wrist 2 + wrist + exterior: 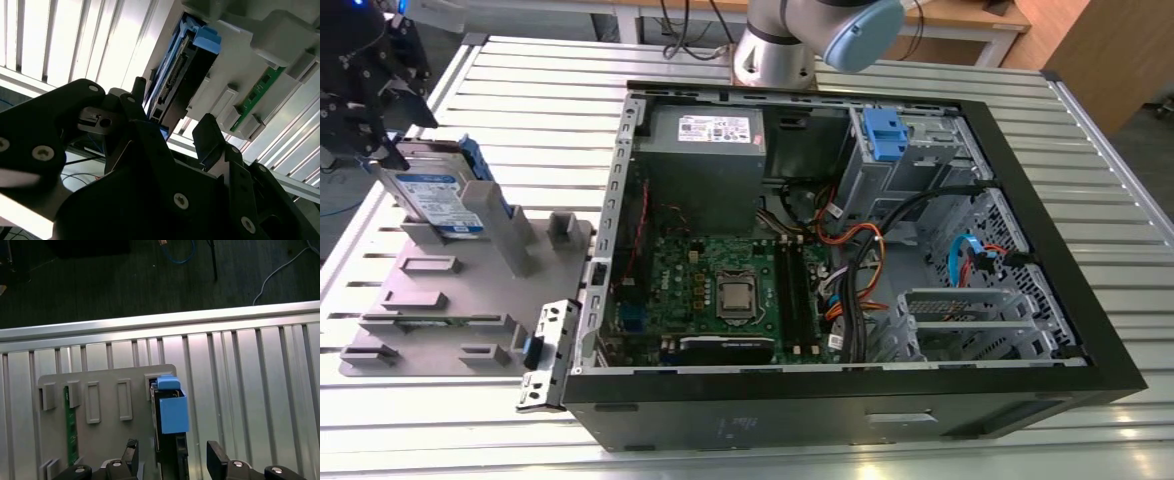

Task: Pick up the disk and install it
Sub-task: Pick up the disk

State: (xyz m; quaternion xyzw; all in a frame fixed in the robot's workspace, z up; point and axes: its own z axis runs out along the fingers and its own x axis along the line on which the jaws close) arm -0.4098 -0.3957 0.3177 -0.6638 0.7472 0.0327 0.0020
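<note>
The disk [438, 195], silver with a blue-and-white label and blue side rails, stands on edge in the grey holder block [454, 300] at the exterior view's left. My black gripper [387, 140] hangs just above its upper end. In both wrist views the fingers sit on either side of the disk [172, 412] [175, 85]. The gripper [173, 455] [172, 117] is open, with a gap between each fingertip [216, 452] and the drive's faces.
The open computer case [1067, 300] lies to the exterior view's right, with a grey power-supply box [707, 140], a motherboard [720, 290], cables and a drive cage with a blue tab [881, 135]. A green board [71, 425] sits in the holder. Slatted metal table [260, 390] all around.
</note>
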